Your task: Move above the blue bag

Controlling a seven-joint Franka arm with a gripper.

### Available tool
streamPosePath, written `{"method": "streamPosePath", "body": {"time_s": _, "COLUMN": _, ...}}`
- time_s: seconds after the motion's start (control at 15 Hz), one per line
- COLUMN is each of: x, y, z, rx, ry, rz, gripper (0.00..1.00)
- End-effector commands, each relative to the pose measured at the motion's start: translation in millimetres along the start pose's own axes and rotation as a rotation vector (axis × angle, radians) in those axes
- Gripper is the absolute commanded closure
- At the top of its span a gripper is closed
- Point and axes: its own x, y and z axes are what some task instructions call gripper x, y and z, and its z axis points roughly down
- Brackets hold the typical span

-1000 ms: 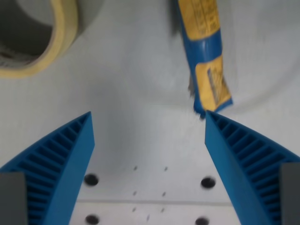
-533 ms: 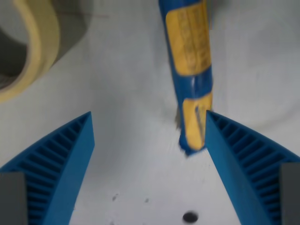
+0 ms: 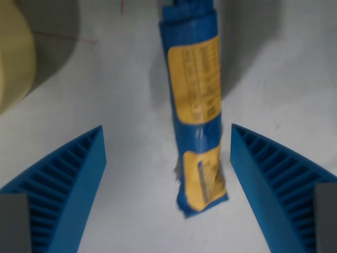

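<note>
**Blue bag now framed between the spread fingers**

Blue ribbed plastic is filling the two lower corners of the wrist view: these are the fingers (image 3: 63, 184) of the gripper (image 3: 167, 132), and they are being held wide apart, with nothing pinched between them. Between them, the blue bag (image 3: 196, 118) with its yellow labels is being seen lying on the white table (image 3: 131, 158). Its near end is lying between the two fingers, closer to the one on the wrist view's right but apart from it, and its length is running away toward the top edge, where it is being cut off. Farther off, at the wrist view's left edge, a part of a pale yellow tape roll (image 3: 13, 63) is being seen, well apart from the bag.

Compared with one second ago, the whole scene is being shifted downward and to the wrist view's left, so the camera is being moved, not the things. The bag was then near the top right, its end just beyond the right fingertip; now it is being brought almost to the middle. The table holes seen before are gone from view, and less of the tape roll is remaining.

It is being judged that the task is nearly finished; only a small correction toward the wrist view's right is perhaps being needed.
</note>
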Motion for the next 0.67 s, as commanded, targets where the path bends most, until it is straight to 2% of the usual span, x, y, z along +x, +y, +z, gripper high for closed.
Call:
{"method": "streamPosePath", "body": {"time_s": 0.07, "x": 8.8, "y": 9.2, "z": 8.9, "rx": -0.007, "ry": 0.0, "rz": -0.109, "gripper": 0.0}}
{"method": "streamPosePath", "body": {"time_s": 0.67, "x": 15.3, "y": 19.2, "z": 26.1, "rx": 0.002, "ry": 0.012, "rz": -0.099, "gripper": 0.0}}
